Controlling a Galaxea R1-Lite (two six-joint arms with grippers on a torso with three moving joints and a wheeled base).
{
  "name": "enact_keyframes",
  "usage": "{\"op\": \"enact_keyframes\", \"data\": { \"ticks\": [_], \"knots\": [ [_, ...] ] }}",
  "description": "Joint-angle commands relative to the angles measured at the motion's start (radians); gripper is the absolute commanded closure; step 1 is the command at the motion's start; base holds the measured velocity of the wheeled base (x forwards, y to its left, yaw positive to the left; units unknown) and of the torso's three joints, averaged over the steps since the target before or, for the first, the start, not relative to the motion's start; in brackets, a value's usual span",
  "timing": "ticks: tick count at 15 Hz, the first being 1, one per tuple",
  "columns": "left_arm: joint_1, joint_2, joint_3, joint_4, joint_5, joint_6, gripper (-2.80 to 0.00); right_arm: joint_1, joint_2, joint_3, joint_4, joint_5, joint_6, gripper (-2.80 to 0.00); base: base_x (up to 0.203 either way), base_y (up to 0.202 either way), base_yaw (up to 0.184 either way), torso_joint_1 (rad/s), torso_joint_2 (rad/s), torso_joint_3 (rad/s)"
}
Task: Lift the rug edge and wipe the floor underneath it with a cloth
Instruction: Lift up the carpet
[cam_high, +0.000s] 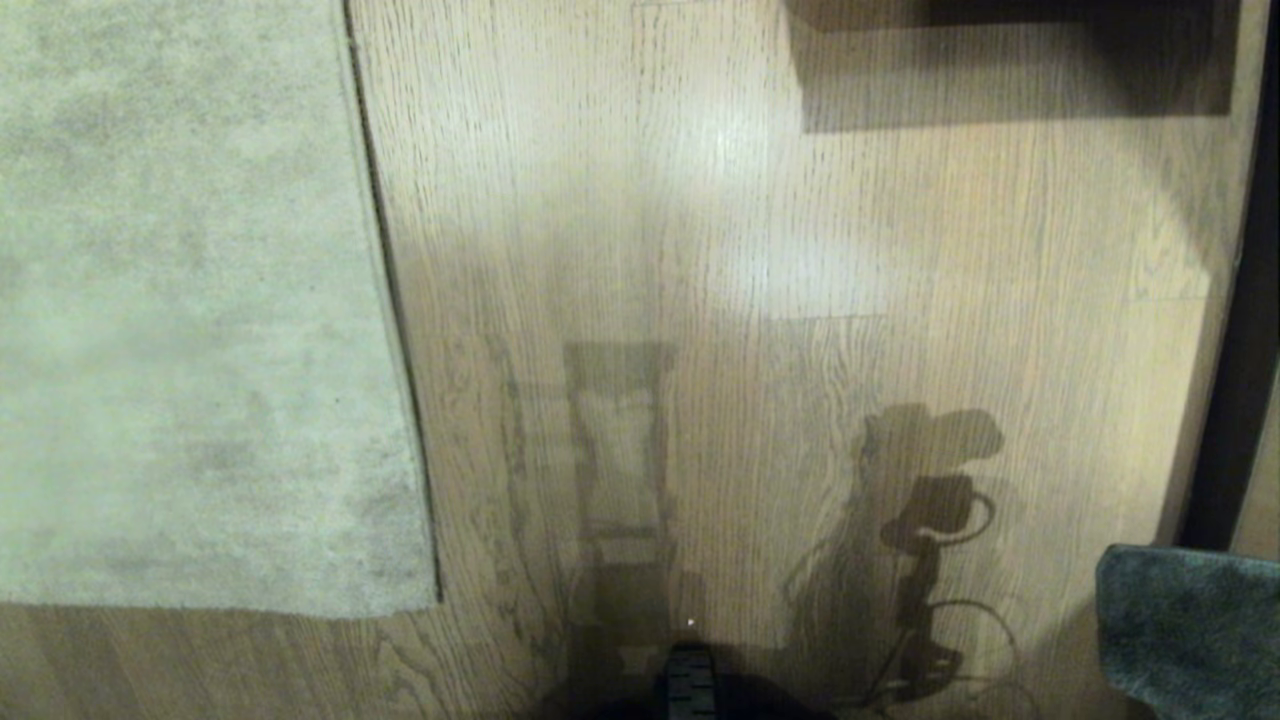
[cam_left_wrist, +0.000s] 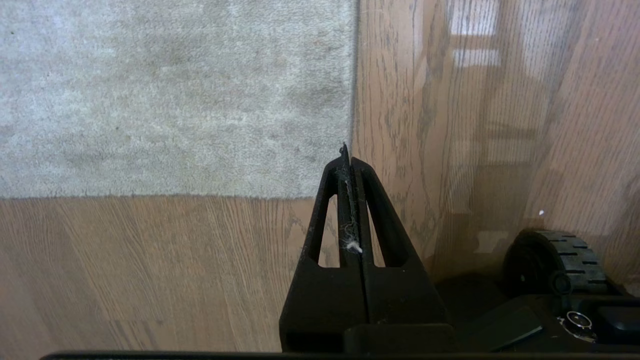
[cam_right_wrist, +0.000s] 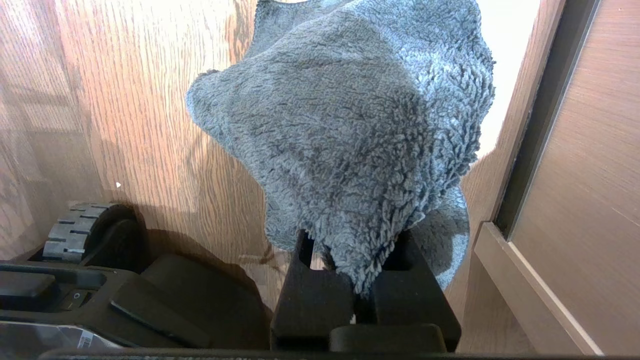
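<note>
Right wrist view: right hand (cam_right_wrist: 357, 280) pinching the cloth (cam_right_wrist: 350, 125), hanging off the floor (cam_high: 700, 200).
Left hand (cam_left_wrist: 350, 165): clenched, empty, near the rug edge (cam_high: 395, 320).
Risk: thin flat border, closed tips sliding over.
Risk: loosely bunched cloth slipping out.

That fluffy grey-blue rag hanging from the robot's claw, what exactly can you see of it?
The small teal-grey terry cloth looks soft, with a shaggy looped pile. It is bunched and wrinkled, not spread flat. One gathered fold is pinched between the black fingers of the right gripper, and the rest billows out beyond them, hiding the tips. It hangs over the light brown wood-grain floor, near a dark door frame. In the head view only one corner shows, at the lower right.
</note>
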Motion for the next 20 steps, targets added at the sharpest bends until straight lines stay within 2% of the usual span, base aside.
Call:
{"op": "enact_keyframes", "data": {
  "ticks": [1, 20],
  "knots": [
    [0.0, 0.0, 0.0, 0.0, 0.0, 0.0, 0.0, 0.0, 0.002, 0.0, 0.0, 0.0, -0.001, 0.0, 0.0, 0.0, 0.0, 0.0, 0.0, 0.0],
    [0.0, 0.001, 0.0, 0.0, 0.0, 0.0, 0.0, 0.0, 0.003, 0.0, 0.0, 0.0, -0.001, 0.0, 0.0, 0.0, 0.0, 0.0, 0.0, 0.0]
  ]
}}
